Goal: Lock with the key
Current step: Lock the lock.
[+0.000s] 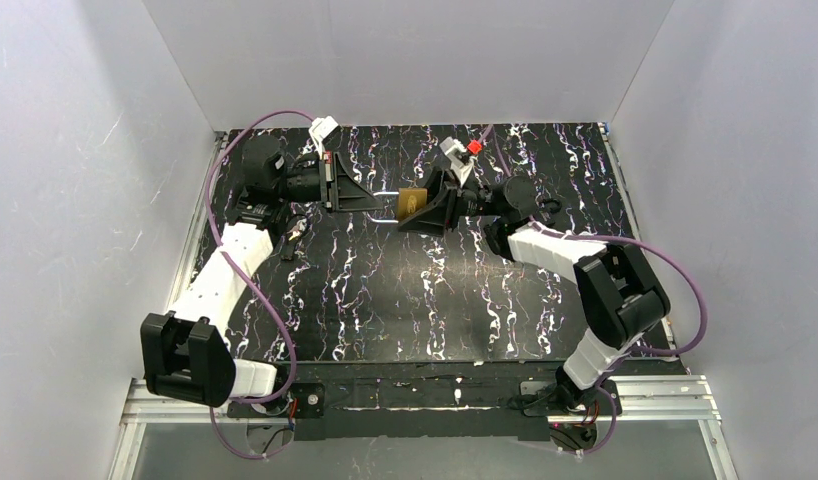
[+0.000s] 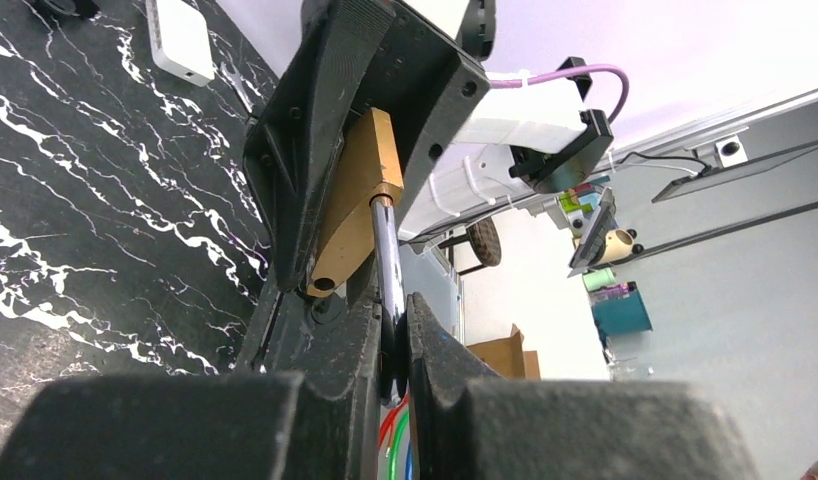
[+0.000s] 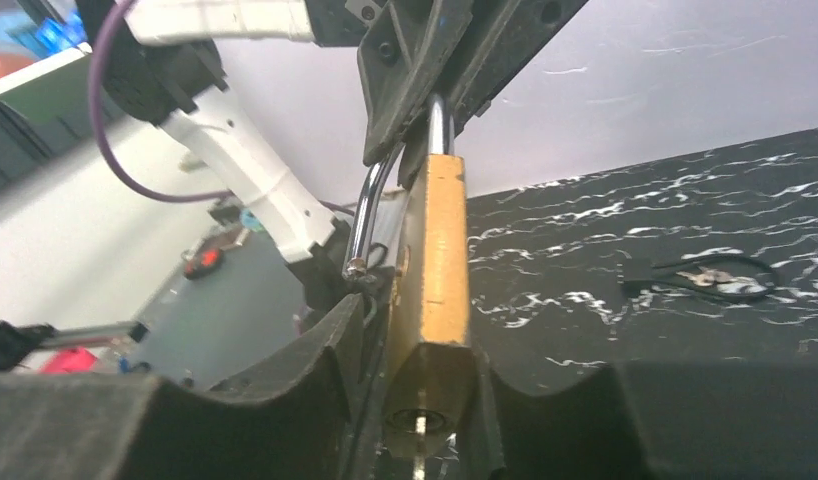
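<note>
- White walls (image 1: 85, 150) close in a black, white-veined surface (image 1: 385, 310); nothing rests under the lock, which is held in the air above the far half
- The left arm (image 1: 225, 270) and right arm (image 1: 585, 270) reach inward from either side, so their hands meet nose to nose near the middle
- The right hand (image 3: 425, 380) is closed on the brass body of the lock (image 1: 412, 201), gripping its flat faces
- The left hand (image 2: 395, 350) is narrowed to a pinch on the bow of the silver shackle (image 2: 385, 255)
- The lock's long axis runs straight from one hand to the other: body towards the right hand, shackle towards the left, both touching their part, neither nearer than the other
- One shackle leg enters the top of the body; the free leg's tip (image 3: 357, 263) hangs out beside the body, swung off its hole, so the lock stands open
- Judged from that, closing turns on this offset: the free leg must swing back over its hole, then be pushed along the long axis towards the right hand
- The other keys (image 3: 707, 278) lie on the surface, well apart from both hands, on the left arm's side
- The keyway end (image 3: 417, 422) faces the right wrist; a key shank sticks out of it
</note>
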`<move>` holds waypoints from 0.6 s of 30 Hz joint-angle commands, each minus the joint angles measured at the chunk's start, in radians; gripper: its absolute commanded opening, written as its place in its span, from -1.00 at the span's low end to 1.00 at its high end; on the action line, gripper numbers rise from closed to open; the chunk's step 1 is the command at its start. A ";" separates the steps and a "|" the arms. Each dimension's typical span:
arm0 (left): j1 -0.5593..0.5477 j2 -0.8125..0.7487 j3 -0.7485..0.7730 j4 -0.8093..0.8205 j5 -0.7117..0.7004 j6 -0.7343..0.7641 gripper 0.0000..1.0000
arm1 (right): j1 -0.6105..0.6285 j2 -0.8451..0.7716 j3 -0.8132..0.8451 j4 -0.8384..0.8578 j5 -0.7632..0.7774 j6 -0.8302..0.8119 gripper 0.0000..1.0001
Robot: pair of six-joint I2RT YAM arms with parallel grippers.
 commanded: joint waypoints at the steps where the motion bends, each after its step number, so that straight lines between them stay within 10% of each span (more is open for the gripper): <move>1: 0.011 -0.041 -0.001 0.121 -0.003 -0.042 -1.00 | 0.002 0.032 0.028 0.379 0.018 0.245 -0.17; 9: 0.013 -0.041 -0.003 0.126 0.004 -0.024 -1.00 | 0.002 0.051 0.056 0.436 0.047 0.341 -0.36; 14: 0.039 -0.039 0.001 0.127 0.022 0.026 -1.00 | 0.002 0.053 0.066 0.421 0.036 0.356 -0.97; 18: 0.085 -0.028 0.007 0.128 0.033 0.049 -0.67 | 0.002 0.047 0.069 0.386 0.038 0.353 -0.97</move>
